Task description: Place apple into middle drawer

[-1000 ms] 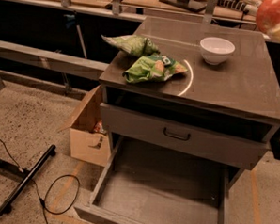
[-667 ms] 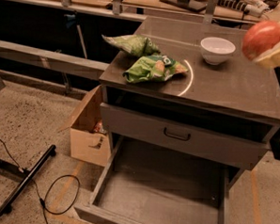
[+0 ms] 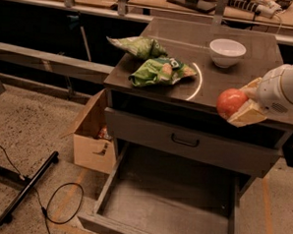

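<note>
At about three o'clock in our view, the gripper (image 3: 242, 100) reaches in from the right edge on its white arm, and we see its pale yellowish fingers (image 3: 248, 114) clamped on the apple (image 3: 229, 102), one above and one below it. The apple is red-orange and is held clear of any surface, showing over the front right edge of the cabinet top (image 3: 212, 80); we cannot tell how high above it the apple is. Toward seven o'clock from the apple, the middle drawer (image 3: 171, 199) stands pulled out, its flat grey floor bare. Between the two sits a closed drawer front (image 3: 150, 134) with a small dark handle (image 3: 185, 140). At twelve o'clock from the apple, a white bowl (image 3: 227, 52) stands upright on the cabinet top, well apart from the gripper. Toward ten o'clock, two green snack bags (image 3: 159, 70) lie just beside each other on the left half of the top. On the floor at the cabinet's nine o'clock, an open cardboard box (image 3: 91, 145) sits against its side, and farther left we see a black bar (image 3: 27, 189) and a looped cable (image 3: 58, 205).
</note>
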Robot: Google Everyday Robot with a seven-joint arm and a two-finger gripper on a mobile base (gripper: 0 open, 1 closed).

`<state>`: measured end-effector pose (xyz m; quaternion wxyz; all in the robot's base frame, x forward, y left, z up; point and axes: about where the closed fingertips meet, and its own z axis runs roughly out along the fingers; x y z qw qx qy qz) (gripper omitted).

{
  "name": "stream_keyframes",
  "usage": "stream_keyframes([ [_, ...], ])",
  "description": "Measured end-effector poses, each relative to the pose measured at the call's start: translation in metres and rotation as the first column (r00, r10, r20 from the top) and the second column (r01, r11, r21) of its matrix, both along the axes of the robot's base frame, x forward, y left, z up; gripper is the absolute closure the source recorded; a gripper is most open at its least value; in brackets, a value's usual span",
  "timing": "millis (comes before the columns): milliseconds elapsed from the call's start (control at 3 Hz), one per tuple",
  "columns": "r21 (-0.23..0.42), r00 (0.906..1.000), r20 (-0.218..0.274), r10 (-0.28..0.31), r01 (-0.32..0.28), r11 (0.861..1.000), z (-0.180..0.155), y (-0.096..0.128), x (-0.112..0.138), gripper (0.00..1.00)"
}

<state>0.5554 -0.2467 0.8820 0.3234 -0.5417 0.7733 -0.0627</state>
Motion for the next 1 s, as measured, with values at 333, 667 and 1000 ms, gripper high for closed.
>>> stream_keyframes([
  [333, -0.001, 1.0000, -0.005, 0.001, -0.001, 1.000, -0.001, 0.001, -0.002, 1.00],
  [667, 0.008, 0.9935, -0.111, -0.026, 0.027, 1.000, -0.029, 0.013, -0.044, 1.00],
  [1000, 0.015, 0.9693, -0.237, -0.066, 0.072, 0.997, -0.048, 0.014, -0.094, 1.00],
])
